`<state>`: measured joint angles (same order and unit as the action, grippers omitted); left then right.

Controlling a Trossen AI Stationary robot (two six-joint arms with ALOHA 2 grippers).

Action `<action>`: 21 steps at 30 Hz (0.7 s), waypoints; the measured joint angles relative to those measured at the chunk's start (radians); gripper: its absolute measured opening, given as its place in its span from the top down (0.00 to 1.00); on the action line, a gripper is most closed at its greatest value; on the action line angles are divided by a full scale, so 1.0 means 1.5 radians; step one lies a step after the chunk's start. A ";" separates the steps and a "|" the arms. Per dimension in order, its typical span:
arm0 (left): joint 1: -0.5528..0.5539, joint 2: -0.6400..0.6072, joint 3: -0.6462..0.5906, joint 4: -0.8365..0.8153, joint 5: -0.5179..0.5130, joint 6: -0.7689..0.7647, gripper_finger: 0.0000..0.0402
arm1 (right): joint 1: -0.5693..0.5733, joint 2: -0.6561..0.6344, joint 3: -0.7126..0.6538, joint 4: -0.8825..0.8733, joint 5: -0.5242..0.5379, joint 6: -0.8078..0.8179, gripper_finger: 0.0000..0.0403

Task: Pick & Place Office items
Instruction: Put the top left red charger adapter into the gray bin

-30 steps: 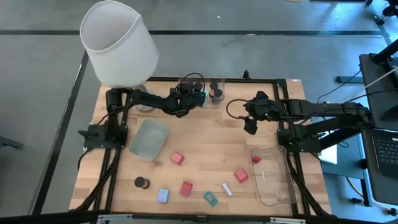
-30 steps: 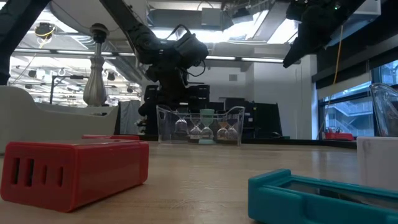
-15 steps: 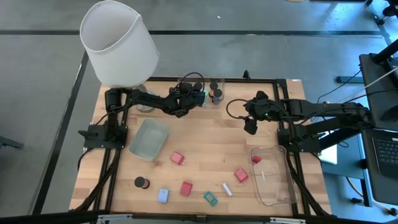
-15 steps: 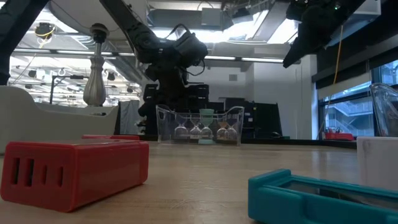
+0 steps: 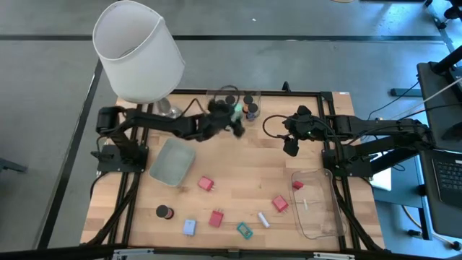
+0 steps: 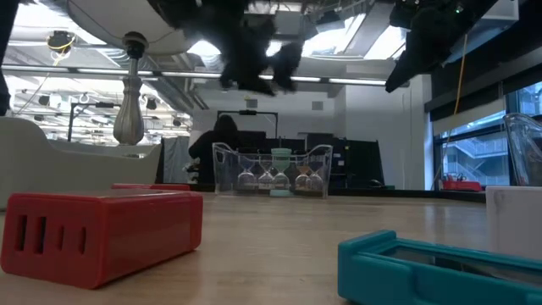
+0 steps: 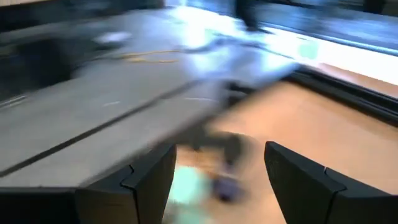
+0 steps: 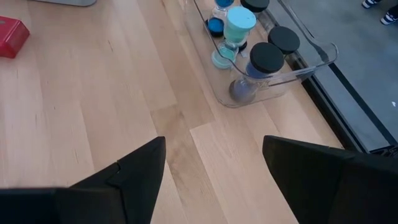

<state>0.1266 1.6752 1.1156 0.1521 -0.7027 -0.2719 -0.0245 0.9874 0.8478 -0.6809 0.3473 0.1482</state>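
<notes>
The office items lie scattered near the table's near edge. They include red blocks (image 5: 206, 184) (image 5: 216, 217) (image 5: 279, 204), a dark cylinder (image 5: 164, 211), a pale-blue clip (image 5: 189, 227), a teal clip (image 5: 244, 230) and a white stick (image 5: 263, 219). Another red piece (image 5: 297, 185) lies in the right clear tray (image 5: 321, 217). More dark-capped cylinders (image 8: 266, 59) stand in the far clear tray (image 5: 249, 97). My left gripper (image 5: 225, 119) (image 7: 217, 180) is open and blurred, just near of that tray. My right gripper (image 5: 291, 144) (image 8: 214, 186) is open, raised above bare wood right of it.
A big white lamp shade (image 5: 137, 50) hangs over the far left corner. A grey-green tray (image 5: 173, 160) lies on the left half of the table. Bare wood shows in the middle, between the far tray and the scattered items. Black frame rails run along both table sides.
My left gripper has swung quickly away from above the far tray, up and a little toward the near edge and the right, and shows blurred now. Its arm has turned at the base. The right arm and the items have kept still.
</notes>
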 joint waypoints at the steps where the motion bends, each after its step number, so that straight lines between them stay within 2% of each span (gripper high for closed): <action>1: -0.013 -0.008 0.000 0.000 0.044 0.026 0.40 | 0.000 0.000 0.000 0.000 0.000 0.000 0.32; 6: -0.089 -0.043 0.000 -0.030 0.265 0.164 0.40 | 0.000 0.000 0.000 0.000 0.000 0.003 0.32; 10: -0.146 -0.067 0.001 -0.141 0.394 0.228 0.40 | 0.000 0.000 0.000 0.000 0.001 0.006 0.32; 14: -0.193 -0.073 0.001 -0.247 0.442 0.215 0.40 | 0.000 0.000 0.000 0.000 0.001 0.008 0.32; 21: -0.229 -0.052 0.001 -0.333 0.448 0.164 0.40 | 0.000 0.000 0.000 0.000 0.001 0.008 0.32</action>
<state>-0.2177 1.5969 1.1175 -0.3469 -0.0311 -0.0254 -0.0244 0.9874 0.8474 -0.6805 0.3481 0.1602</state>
